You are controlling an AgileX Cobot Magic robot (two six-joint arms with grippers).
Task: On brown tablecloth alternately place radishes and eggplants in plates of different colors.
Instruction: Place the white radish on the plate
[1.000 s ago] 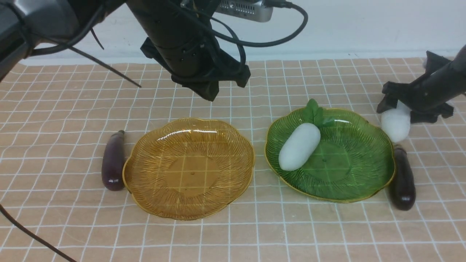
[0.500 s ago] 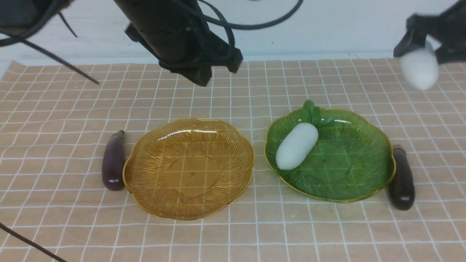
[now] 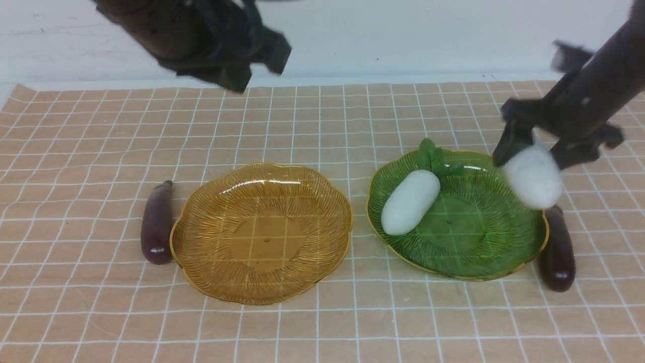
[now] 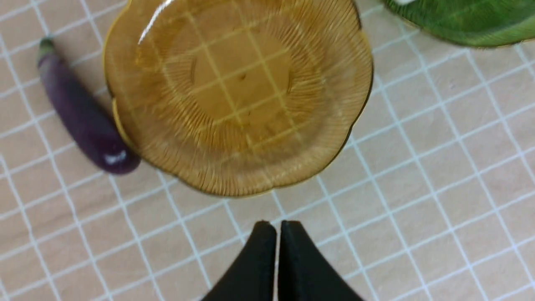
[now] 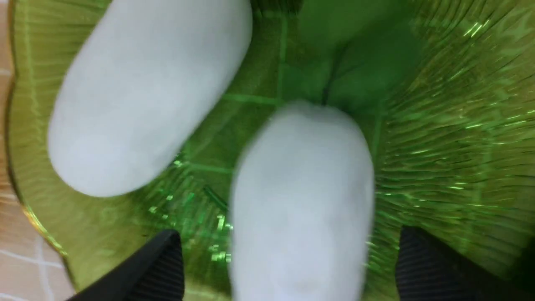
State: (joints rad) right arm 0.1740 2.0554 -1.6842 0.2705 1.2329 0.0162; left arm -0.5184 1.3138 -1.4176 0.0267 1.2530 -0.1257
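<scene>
On the brown tablecloth [image 3: 101,151] stand an amber plate [image 3: 262,234] and a green plate [image 3: 473,242]. One white radish [image 3: 410,201] lies in the green plate. A second radish [image 3: 534,176] hangs blurred over that plate's right rim, just below my right gripper [image 3: 535,156]. In the right wrist view this radish [image 5: 301,200] sits between the spread fingers [image 5: 163,267] with a gap on each side. One eggplant [image 3: 157,224] lies left of the amber plate, another [image 3: 557,252] right of the green plate. My left gripper [image 4: 278,228] is shut and empty, high over the amber plate [image 4: 234,92].
A white wall runs behind the cloth's far edge. The cloth is slightly wrinkled. The left arm with its cables [image 3: 201,35] hangs at the upper left of the front view.
The right gripper lifted the second radish from the cloth, swung it high, then brought it down over the green plate's right rim and spread its jaws. The left arm drew back up and left.
</scene>
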